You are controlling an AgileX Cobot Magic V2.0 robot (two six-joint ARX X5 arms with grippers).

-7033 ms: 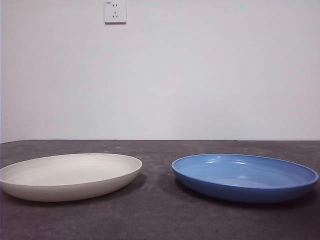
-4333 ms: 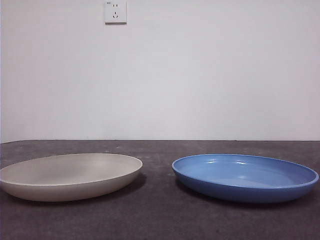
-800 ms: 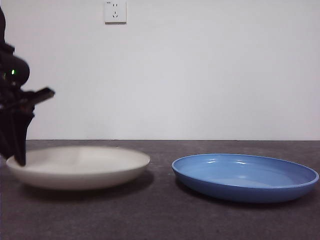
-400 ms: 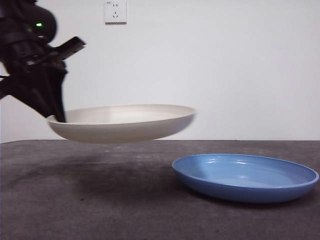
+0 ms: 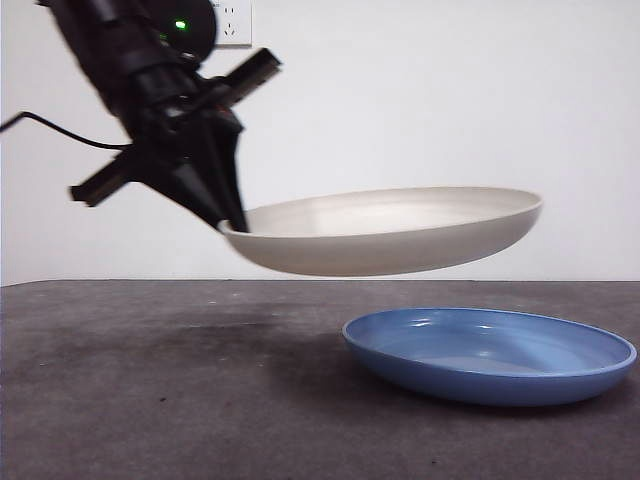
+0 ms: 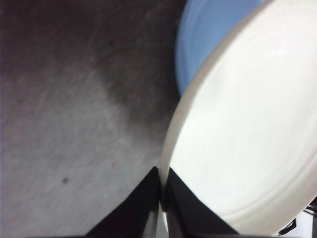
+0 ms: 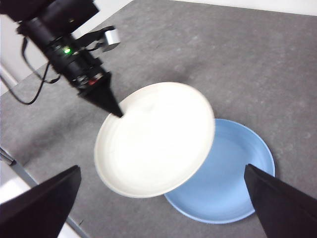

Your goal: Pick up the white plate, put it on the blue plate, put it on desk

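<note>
The white plate (image 5: 390, 235) hangs in the air, slightly tilted, with its right part over the blue plate (image 5: 490, 355). My left gripper (image 5: 232, 222) is shut on the white plate's left rim, its arm coming down from the upper left. In the left wrist view the jaws (image 6: 162, 198) pinch the white plate's (image 6: 247, 134) edge, with the blue plate (image 6: 208, 34) and the desk (image 6: 64, 114) below. My right gripper (image 7: 162, 167) is open high above both plates: the white plate (image 7: 153, 139) overlaps the blue plate (image 7: 233, 188), which lies on the desk (image 7: 257, 64).
A white wall socket (image 5: 235, 20) is partly hidden behind the arm on the back wall. A black cable (image 5: 60, 130) trails from the left arm. The desk (image 5: 150, 400) stretches across the foreground; its edge (image 7: 10, 158) shows in the right wrist view.
The left gripper took the white plate by its rim, lifted it off the desk and carried it right; it now reaches over the blue plate.
</note>
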